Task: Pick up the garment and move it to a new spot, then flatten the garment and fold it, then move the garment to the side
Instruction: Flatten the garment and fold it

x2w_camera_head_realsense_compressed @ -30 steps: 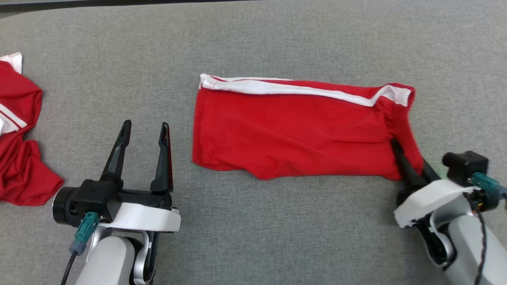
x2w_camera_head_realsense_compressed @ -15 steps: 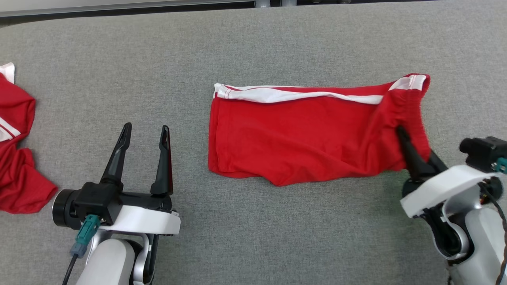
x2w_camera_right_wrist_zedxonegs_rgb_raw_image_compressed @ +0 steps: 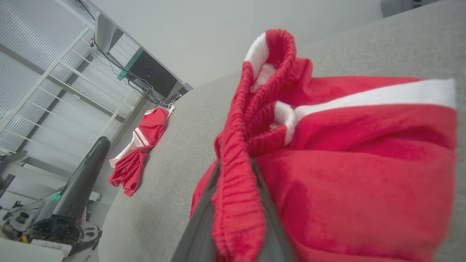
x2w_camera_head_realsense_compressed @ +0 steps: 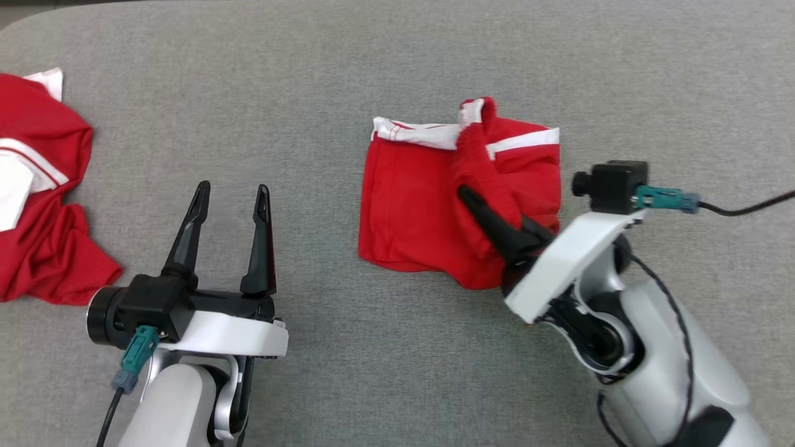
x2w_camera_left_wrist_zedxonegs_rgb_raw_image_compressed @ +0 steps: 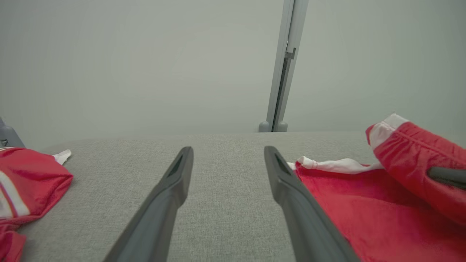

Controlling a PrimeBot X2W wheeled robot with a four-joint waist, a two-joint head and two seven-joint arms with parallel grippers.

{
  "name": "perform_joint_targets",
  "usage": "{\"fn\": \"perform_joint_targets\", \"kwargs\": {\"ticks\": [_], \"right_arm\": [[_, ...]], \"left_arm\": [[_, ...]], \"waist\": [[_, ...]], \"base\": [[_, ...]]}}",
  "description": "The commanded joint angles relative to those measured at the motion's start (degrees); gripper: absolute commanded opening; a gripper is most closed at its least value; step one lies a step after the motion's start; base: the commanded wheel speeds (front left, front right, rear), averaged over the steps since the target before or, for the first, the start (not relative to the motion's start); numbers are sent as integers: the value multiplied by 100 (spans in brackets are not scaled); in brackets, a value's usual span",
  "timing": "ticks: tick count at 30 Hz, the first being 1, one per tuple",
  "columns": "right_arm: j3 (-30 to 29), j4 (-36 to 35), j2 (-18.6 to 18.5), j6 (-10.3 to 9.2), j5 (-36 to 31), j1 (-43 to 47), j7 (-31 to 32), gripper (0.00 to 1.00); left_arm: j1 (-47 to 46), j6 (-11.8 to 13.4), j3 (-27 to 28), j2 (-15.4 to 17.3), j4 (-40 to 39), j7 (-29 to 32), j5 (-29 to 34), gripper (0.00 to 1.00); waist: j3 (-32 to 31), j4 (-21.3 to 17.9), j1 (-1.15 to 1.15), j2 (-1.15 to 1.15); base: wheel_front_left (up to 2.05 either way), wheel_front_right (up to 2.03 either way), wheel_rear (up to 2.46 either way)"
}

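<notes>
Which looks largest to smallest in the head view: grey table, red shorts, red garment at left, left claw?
grey table
red shorts
red garment at left, cut by the frame edge, so its rank is unsure
left claw, smallest

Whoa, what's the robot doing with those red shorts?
The right gripper is shut on the elastic waistband of the red shorts, holding that end up over the other half, so the shorts lie doubled over on the grey table. The left gripper hangs open beside them, holding nothing. Another red garment lies crumpled at the table's left side.
</notes>
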Motion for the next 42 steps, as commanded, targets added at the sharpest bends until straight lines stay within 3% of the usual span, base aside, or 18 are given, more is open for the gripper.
{"fn": "perform_joint_targets", "kwargs": {"ticks": [1, 6, 7, 9, 10, 11, 18, 22, 27, 35, 42], "right_arm": [[169, 224, 141, 0, 97, -211, -101, 0], [673, 1015, 230, 0, -256, -694, -532, 0], [751, 1170, 264, 0, -308, -745, -661, 13], [887, 1418, 344, 0, -388, -848, -873, 87], [887, 1418, 344, 0, -388, -848, -873, 87], [934, 1515, 351, 0, -423, -900, -996, 100], [1388, 1543, 207, 0, -804, -1096, -2019, 100], [1285, 1449, -11, 0, -1224, -1056, -2711, 100], [495, 1323, -217, 0, -1790, -758, -3145, 100], [-1271, 590, -384, 0, -2819, 359, -3204, 100], [-1955, -142, -241, 0, -3274, 1091, -2848, 100]], "left_arm": [[-128, 8, 21, -2, 22, -31, -22, 100], [-148, -41, 16, -81, 97, -43, -51, 100], [-160, -53, 17, -89, 108, -45, -48, 100], [-172, -55, 22, -106, 122, -48, -44, 100], [-172, -55, 22, -106, 122, -48, -44, 100], [-173, -54, 34, -109, 129, -49, -42, 100], [-112, -93, 140, -131, 108, -49, -41, 100], [-84, -97, 190, -131, 92, -50, -3, 100], [-9, -76, 252, -101, 54, -50, 46, 100], [131, -58, 381, 50, 45, -50, 85, 100], [207, -61, 383, 134, 99, -35, 92, 100]], "waist": [[60, 131, 0, 0], [114, 275, 0, 0], [119, 293, 0, 0], [128, 316, 0, 0], [128, 316, 0, 0], [132, 318, 0, 0], [107, 213, 0, 0], [62, 122, 0, 0], [-14, 4, 0, 0], [-172, -221, 0, 0], [-278, -338, 0, 0]], "base": [[0, 0, 0], [0, 0, 0], [0, 0, 0], [0, 0, 0], [0, 0, 0], [0, 0, 0], [0, 0, 0], [0, 0, 0], [0, 0, 0], [0, 0, 0], [0, 0, 0]]}}
